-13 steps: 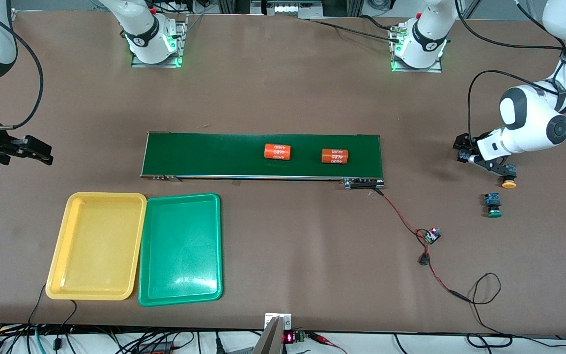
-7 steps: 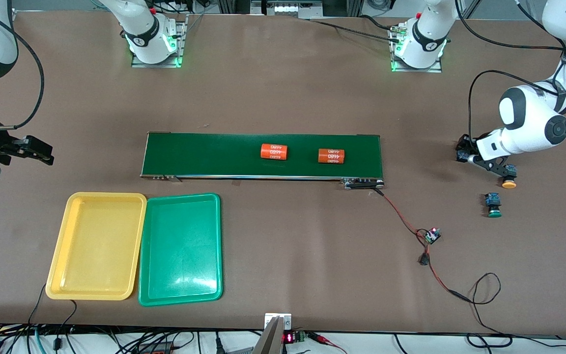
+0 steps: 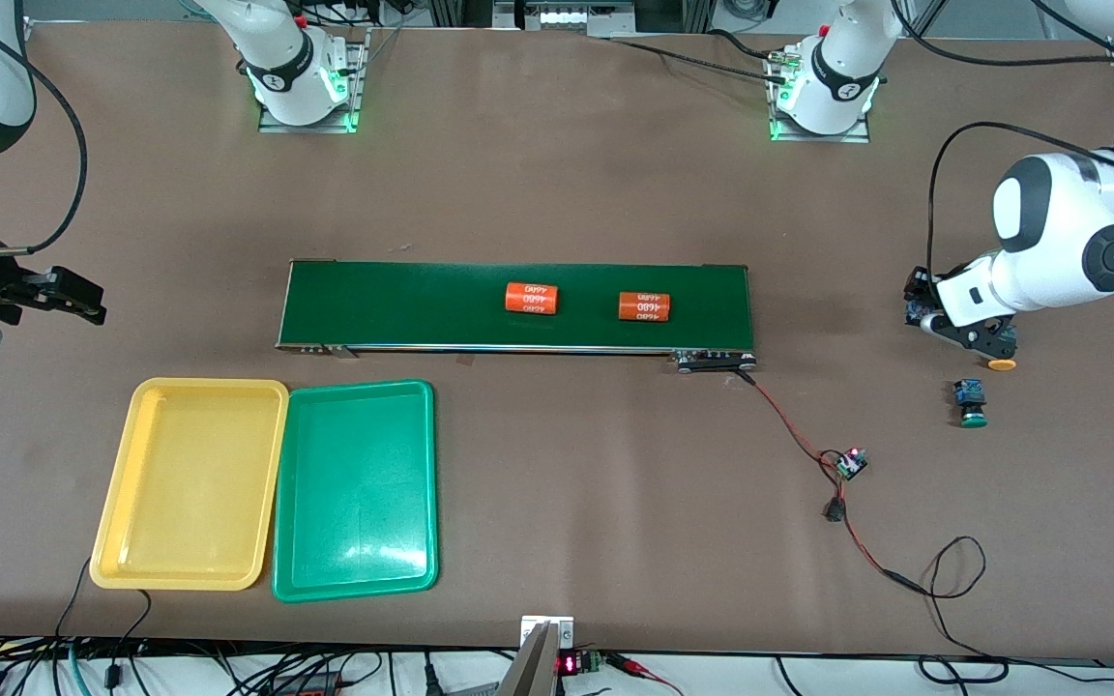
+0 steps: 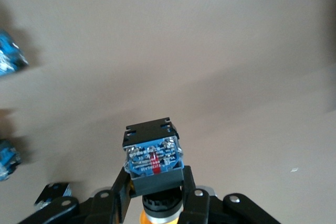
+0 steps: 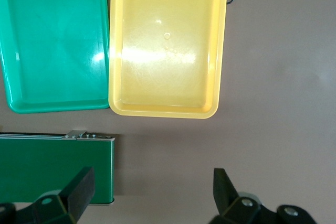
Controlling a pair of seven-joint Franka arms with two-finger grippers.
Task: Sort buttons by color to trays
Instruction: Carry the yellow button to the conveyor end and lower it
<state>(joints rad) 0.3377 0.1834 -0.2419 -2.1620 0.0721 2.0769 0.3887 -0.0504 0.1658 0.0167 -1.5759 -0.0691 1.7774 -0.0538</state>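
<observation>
Left tool [image 4: 156,199]: clamped on yellow-capped button [image 4: 153,157] at the worktop's left-arm end, ready for carrying. Right tool [image 5: 152,184]: fingers apart, waiting above bare table near yellow tray [image 5: 167,109], green tray [image 5: 55,106] alongside.

In the left wrist view, blurred blue buttons [image 4: 9,62] are cut off at the frame's left edge.
</observation>
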